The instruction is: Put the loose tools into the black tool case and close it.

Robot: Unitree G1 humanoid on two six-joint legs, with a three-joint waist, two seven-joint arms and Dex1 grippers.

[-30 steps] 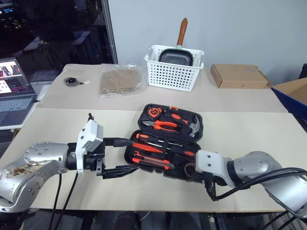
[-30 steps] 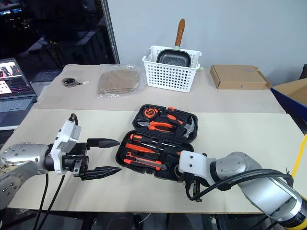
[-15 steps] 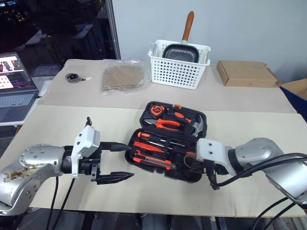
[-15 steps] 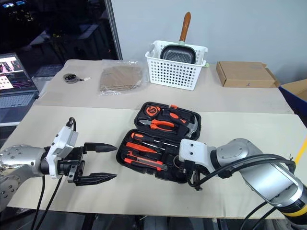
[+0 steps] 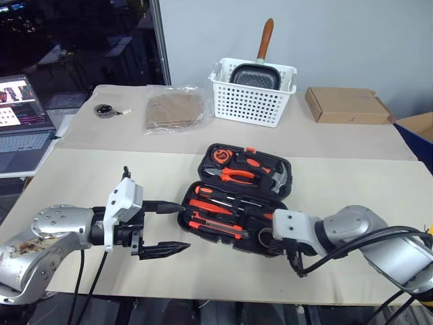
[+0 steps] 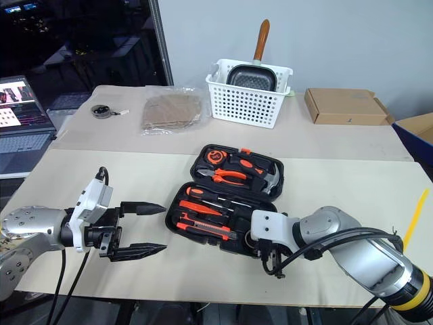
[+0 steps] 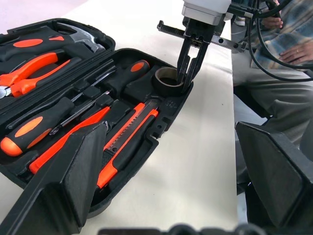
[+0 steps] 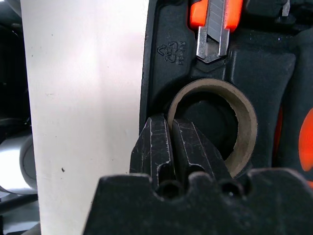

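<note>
The black moulded-plastic clamshell tool case (image 5: 233, 196) lies open at the centre of the frame on the beige table (image 5: 81, 183), its long axis running from upper left to lower right, lid half toward the white perforated basket (image 5: 253, 93). The slim black-and-orange screwdrivers (image 7: 41, 128), thin red screwdriver (image 7: 66, 142) and utility knife (image 7: 128, 142) lie lengthwise in the near half's recesses, apparently already stowed. The right gripper (image 7: 190, 73), fingers pressed together, dips onto the rim of a cardboard tape-roll ring (image 8: 217, 125) in the case's lower-right corner, probably seating it, while the left gripper (image 6: 139, 229) waits spread wide at lower left, likely ready to help close the lid.
</note>
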